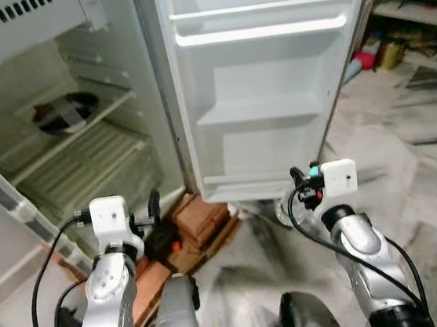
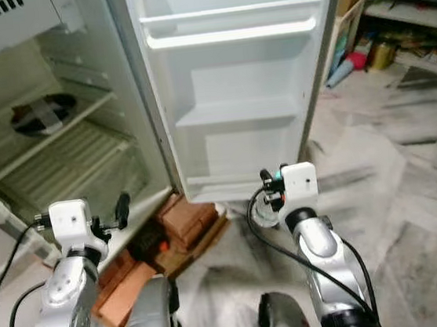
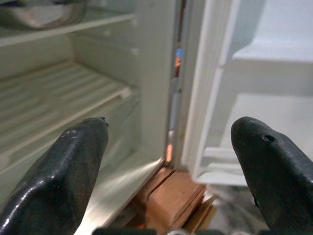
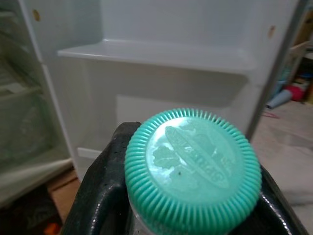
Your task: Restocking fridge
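Right hand (image 4: 190,215) grips a green-capped bottle (image 4: 191,164) before the open fridge door (image 1: 273,86), left hand (image 3: 166,171) released; a misjudged reach could knock it against the door shelf (image 1: 258,111).

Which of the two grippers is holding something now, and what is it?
The right gripper: its fingers are shut on a bottle with a green ribbed cap. The left gripper is open, with nothing between its fingers.

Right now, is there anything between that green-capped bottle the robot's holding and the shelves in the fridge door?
Nothing: the right wrist view shows only open air between the green-capped bottle in the right gripper and the bare door shelf.
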Robot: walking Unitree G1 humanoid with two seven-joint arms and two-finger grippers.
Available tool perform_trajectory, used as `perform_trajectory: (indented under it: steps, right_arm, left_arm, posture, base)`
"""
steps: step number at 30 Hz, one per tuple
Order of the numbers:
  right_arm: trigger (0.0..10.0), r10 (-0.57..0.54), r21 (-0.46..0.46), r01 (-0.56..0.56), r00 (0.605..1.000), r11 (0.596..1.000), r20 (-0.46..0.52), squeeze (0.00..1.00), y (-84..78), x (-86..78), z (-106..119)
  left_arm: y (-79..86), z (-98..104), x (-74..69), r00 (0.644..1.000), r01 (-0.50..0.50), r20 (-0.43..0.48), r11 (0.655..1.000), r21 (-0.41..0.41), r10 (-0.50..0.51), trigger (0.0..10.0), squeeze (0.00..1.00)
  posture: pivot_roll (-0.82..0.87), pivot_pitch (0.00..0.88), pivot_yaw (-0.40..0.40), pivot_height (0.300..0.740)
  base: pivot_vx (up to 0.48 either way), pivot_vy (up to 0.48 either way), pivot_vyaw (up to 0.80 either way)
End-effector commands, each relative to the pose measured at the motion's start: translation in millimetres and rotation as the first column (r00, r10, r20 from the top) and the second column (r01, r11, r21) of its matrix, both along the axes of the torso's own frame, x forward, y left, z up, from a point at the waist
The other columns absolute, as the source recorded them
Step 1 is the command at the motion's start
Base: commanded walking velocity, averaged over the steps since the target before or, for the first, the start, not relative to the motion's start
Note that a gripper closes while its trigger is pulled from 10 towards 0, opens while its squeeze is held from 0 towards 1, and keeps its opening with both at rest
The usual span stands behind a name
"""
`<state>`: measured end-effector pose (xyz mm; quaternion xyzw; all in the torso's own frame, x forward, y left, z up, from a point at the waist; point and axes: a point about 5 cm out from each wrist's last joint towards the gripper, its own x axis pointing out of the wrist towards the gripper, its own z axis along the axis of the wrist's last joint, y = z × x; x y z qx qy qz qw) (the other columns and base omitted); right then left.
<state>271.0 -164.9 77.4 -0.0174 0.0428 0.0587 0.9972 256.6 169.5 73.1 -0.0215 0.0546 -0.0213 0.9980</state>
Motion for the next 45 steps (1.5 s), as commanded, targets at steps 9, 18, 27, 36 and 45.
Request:
perform_trajectory:
  steps: [9,18,27,36,45]
  right_arm:
    - [10.0,0.011,-0.022,-0.010,0.998,1.000,0.064,0.00,0.5,6.0,13.4]
    - [10.0,0.009,-0.032,-0.006,0.997,0.999,0.071,0.00,0.3,5.1,14.1]
    - [10.0,0.010,-0.038,-0.007,0.997,0.999,0.077,0.00,1.0,6.3,14.6]
    - [10.0,0.015,-0.042,-0.012,0.997,0.999,0.076,0.00,1.3,6.4,14.5]
    - [10.0,0.022,-0.047,-0.019,0.997,0.999,0.070,0.00,1.6,5.7,12.2]
  left_arm:
    - [-0.8,3.9,0.8,1.000,0.000,0.015,1.000,-0.005,0.000,10.0,0.00]
    - [-2.3,3.5,1.3,1.000,0.010,0.015,1.000,-0.012,-0.010,10.0,0.00]
    - [-2.5,3.3,1.0,1.000,0.008,0.012,1.000,-0.013,-0.008,10.0,0.00]
    - [-2.9,3.0,1.1,1.000,0.009,0.009,1.000,-0.013,-0.009,10.0,0.00]
    - [0.2,2.3,-0.9,1.000,-0.022,0.006,1.000,-0.010,0.022,10.0,0.00]
  posture:
    - [0.05,0.046,-0.005,0.642]
    - [0.04,0.053,-0.004,0.642]
    - [0.05,0.056,-0.005,0.642]
    - [0.04,0.058,-0.007,0.642]
    - [0.05,0.059,-0.008,0.642]
  base:
    - [0.301,0.000,0.00]
    - [0.342,0.000,0.00]
    - [0.372,0.000,0.00]
    - [0.366,0.000,0.00]
    - [0.103,0.000,0.00]
